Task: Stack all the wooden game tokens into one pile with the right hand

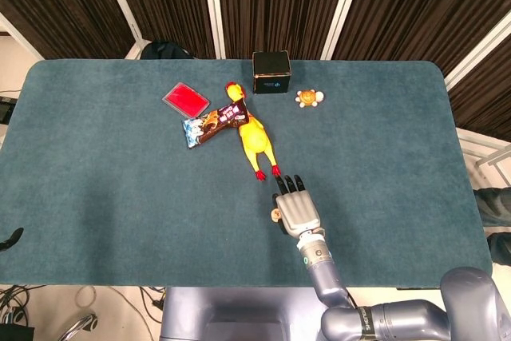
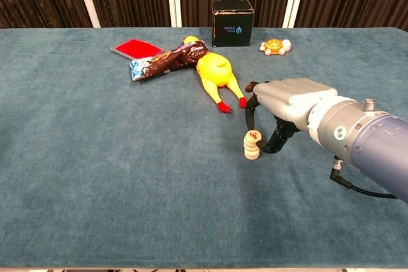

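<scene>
A short pile of round wooden tokens (image 2: 252,145) stands on the green table (image 2: 95,157), its top token marked in red. In the head view only its edge (image 1: 274,216) peeks out left of my right hand (image 1: 297,207). My right hand (image 2: 280,103) hovers just right of and above the pile, palm down. Its dark fingers (image 2: 248,114) hang behind the pile and another digit reaches down at the pile's right side (image 2: 275,139). Nothing is held in it. Whether a fingertip touches the pile I cannot tell. Of my left hand only a dark fingertip is seen.
A yellow rubber chicken (image 2: 217,71) lies just beyond the hand, next to a snack wrapper (image 2: 162,62) and a red flat case (image 2: 136,48). A black box (image 2: 233,23) and a small turtle toy (image 2: 275,46) sit at the far edge. My left hand's dark fingertip (image 1: 9,239) shows at the table's left edge.
</scene>
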`<state>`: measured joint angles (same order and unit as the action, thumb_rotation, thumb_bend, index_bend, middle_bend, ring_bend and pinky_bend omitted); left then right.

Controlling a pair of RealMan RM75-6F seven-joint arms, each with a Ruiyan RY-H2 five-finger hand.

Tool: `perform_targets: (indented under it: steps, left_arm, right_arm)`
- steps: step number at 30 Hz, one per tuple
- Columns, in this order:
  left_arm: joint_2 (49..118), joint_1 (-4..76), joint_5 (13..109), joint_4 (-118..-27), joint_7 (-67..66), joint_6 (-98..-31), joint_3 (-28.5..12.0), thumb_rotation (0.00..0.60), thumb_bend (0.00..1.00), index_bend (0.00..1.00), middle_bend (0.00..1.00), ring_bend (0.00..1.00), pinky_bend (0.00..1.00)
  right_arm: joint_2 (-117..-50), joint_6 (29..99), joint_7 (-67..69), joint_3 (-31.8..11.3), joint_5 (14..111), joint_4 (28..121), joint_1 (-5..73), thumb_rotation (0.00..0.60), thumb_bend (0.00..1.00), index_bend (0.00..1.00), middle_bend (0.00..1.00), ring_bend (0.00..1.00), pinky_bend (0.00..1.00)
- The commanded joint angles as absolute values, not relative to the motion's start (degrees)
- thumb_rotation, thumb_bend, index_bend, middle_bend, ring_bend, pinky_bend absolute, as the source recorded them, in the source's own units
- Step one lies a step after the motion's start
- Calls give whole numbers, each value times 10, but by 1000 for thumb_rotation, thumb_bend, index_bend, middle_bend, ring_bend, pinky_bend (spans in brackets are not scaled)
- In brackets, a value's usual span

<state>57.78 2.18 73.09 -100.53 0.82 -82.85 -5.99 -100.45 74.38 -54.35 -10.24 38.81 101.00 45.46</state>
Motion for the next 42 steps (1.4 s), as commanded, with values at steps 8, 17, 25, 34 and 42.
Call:
perform_targets:
  steps: [8, 17, 25, 34, 42]
  left_arm:
    - [578, 22, 730, -1004, 9, -828, -61, 600, 186, 119, 0, 0, 184]
    - [579, 22, 733, -1003, 8, -831, -60, 600, 187, 118, 0, 0, 184]
    - [580, 22, 736, -1005, 5, -834, -60, 600, 187, 116, 0, 0, 184]
    - [582, 21, 738, -1007, 1, -838, -60, 600, 187, 116, 0, 0, 184]
    - [582, 21, 740, -1006, 1, -838, -60, 600, 187, 116, 0, 0, 184]
  right_arm:
    - [-992, 756, -544, -100, 395, 1031, 451, 600, 431, 391, 0, 0, 0]
    - [-908, 814, -502, -107, 456, 1117, 412, 600, 431, 250, 0, 0, 0]
    - [-760, 882, -343, -42, 593, 1190, 291, 600, 431, 208, 0, 0, 0]
    - [-726, 968, -196, 66, 767, 1090, 160, 600, 430, 208, 0, 0, 0]
    - [-731, 1012, -159, 77, 816, 1017, 98, 600, 430, 190, 0, 0, 0]
